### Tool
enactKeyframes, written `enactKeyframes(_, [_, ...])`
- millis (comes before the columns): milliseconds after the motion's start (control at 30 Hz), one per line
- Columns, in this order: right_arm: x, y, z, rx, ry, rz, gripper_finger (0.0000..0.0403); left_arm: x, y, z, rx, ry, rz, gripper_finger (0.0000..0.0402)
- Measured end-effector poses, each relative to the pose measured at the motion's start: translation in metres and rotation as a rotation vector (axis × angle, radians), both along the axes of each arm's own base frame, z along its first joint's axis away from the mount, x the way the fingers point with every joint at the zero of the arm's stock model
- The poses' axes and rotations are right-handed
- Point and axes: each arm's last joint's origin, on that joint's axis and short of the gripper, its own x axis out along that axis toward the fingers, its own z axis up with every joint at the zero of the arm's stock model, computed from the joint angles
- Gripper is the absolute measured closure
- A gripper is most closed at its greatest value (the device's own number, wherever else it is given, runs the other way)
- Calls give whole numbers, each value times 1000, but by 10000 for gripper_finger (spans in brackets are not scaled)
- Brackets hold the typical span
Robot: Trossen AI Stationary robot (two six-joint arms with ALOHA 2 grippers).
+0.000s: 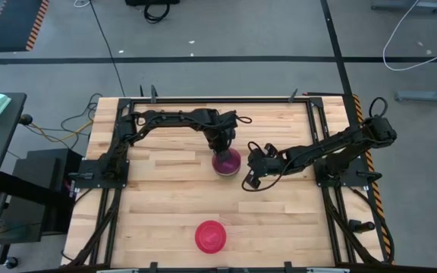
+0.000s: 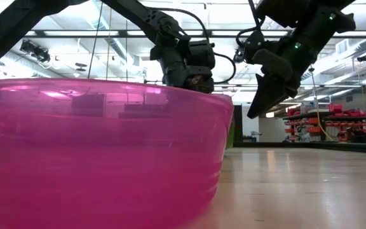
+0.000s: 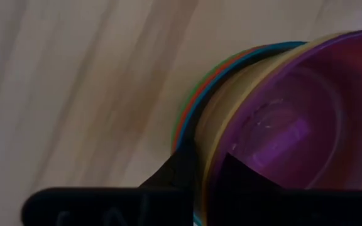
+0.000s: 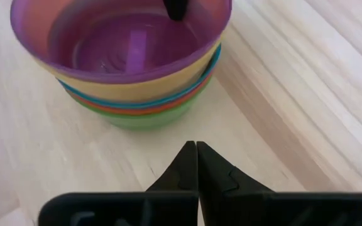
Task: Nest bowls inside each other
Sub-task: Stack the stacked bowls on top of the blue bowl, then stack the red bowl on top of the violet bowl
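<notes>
Five bowls sit nested in one stack [image 1: 227, 162] [image 4: 124, 63] mid-table, its base on the wood: purple innermost, then yellow, teal, orange, and green outermost. A pink-red bowl [image 1: 211, 236] [image 2: 100, 152] stands alone by the near edge. My left gripper [image 1: 220, 144] [image 3: 209, 160] is at the stack's far rim, shut on it. My right gripper [image 1: 247, 180] [image 4: 197, 147] [image 2: 259, 108] hangs shut just right of the stack, above the table, touching nothing. My left gripper straddles the stack's rim [image 3: 206, 144] on its far side. One finger [image 3: 244, 172] is inside the purple bowl and one finger [image 3: 178, 169] is outside the nested walls. It comes from above, pointing down. The stack rests upright on the table.
Bare wood lies between the stack and the pink-red bowl and to both sides. Black frame rails [image 1: 112, 197] run along the table's left and right edges, where the arm bases are mounted.
</notes>
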Motion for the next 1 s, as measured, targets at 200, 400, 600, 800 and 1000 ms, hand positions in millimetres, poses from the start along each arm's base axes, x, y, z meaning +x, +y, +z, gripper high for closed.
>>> enactKeyframes(200, [0, 0, 0, 5, 6, 4, 400, 0, -1, 0, -27, 2, 25, 345])
enactKeyframes(400, [0, 0, 0, 5, 8, 10, 400, 0, 0, 2, -44, 3, 22, 315])
enactKeyframes(600, [-1, 0, 0, 4, 10, 10, 400, 7, -1, 24, -39, -49, 21, 289])
enactKeyframes(800, [-2, 0, -1, 3, 23, 9, 399, 11, -1, 44, -40, -58, 29, 266])
enactKeyframes(1000, [-3, 0, -2, 7, 37, 7, 399, 8, -1, 51, -47, -28, 32, 248])
